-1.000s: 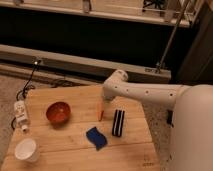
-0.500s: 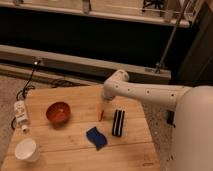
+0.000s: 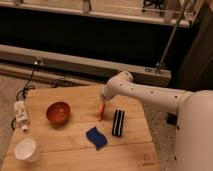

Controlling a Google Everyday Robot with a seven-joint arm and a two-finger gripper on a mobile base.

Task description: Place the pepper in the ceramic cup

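Observation:
The pepper (image 3: 101, 112) is a slender orange-red shape near the middle of the wooden table (image 3: 75, 160). My gripper (image 3: 104, 100) is at the end of the white arm, directly over the pepper's upper end and touching or nearly touching it. I cannot tell if the pepper is lifted or resting on the wood. The ceramic cup (image 3: 26, 149) is white and round. It stands at the table's front left corner, far to the left of the gripper.
A red bowl (image 3: 58, 112) sits left of the pepper. A blue wavy sponge (image 3: 96, 137) lies in front of it, and a black striped block (image 3: 118, 122) to its right. A white bottle is at the table's left edge.

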